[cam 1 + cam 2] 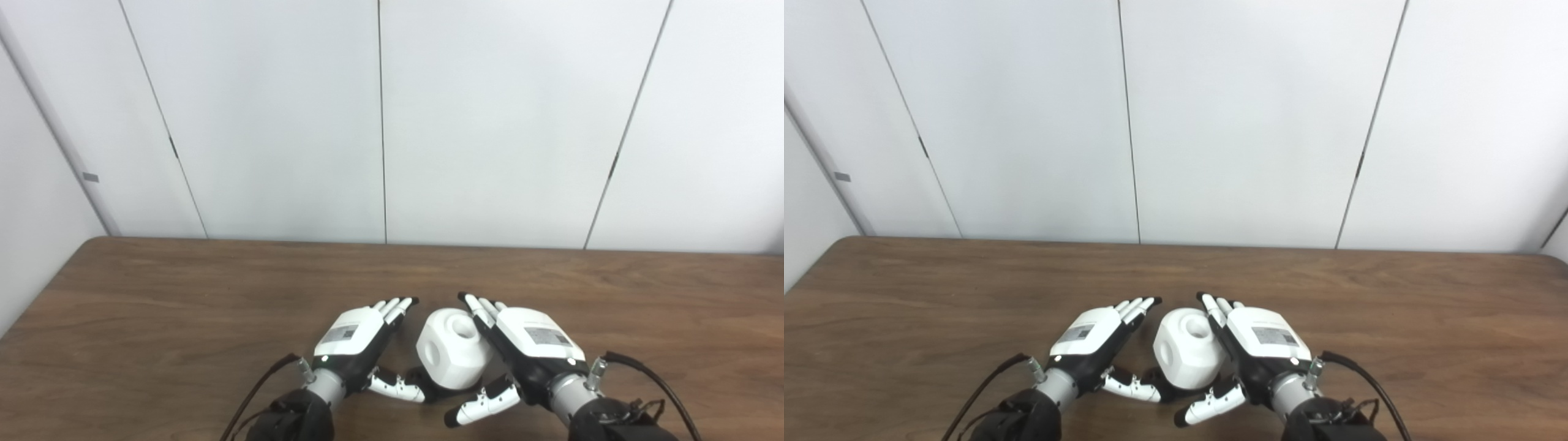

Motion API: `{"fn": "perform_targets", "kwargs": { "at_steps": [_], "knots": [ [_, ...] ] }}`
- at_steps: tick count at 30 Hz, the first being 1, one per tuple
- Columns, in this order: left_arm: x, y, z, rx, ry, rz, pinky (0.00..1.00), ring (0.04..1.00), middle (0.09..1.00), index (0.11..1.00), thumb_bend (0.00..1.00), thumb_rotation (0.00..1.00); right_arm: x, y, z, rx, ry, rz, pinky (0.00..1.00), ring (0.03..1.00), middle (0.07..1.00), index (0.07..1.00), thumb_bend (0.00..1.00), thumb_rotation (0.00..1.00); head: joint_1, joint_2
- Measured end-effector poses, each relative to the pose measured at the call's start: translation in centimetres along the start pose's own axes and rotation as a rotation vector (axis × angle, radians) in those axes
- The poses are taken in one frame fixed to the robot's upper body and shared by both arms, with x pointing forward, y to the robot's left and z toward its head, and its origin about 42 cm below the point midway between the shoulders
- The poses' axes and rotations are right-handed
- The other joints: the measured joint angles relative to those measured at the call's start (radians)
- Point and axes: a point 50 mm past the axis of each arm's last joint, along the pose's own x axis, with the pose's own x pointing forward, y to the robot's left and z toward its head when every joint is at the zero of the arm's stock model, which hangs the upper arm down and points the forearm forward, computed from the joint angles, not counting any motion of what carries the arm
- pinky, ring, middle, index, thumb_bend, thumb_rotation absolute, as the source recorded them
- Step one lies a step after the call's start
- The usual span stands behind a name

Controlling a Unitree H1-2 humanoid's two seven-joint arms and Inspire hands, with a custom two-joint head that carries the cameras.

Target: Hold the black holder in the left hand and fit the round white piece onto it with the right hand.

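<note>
The round white piece with holes in its top and side sits between my two hands on the wooden table. A bit of the black holder shows under its lower left edge; the rest is hidden. My left hand is open, fingers straight, just left of the piece, thumb reaching toward the holder. My right hand is open, fingers alongside the piece's right side, thumb spread below it. Neither hand grips anything.
The table's far edge meets a white panelled wall. The table's left edge runs diagonally at the far left. Black cables loop from both wrists.
</note>
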Motion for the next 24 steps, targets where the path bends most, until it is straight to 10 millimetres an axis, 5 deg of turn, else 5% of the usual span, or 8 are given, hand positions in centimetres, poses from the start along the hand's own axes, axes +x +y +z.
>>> {"fn": "perform_targets", "kwargs": {
  "at_steps": [24],
  "knots": [
    [-1.2, 2.2, -1.3, -0.038, 0.059, 0.01, 1.0, 1.0, 1.0, 1.0, 1.0, 0.43, 0.0, 0.5, 2.2, -0.037, -0.112, 0.025, 0.64, 1.0, 1.0, 1.0, 1.0, 0.48, 0.014, -0.002]
  ]
}}
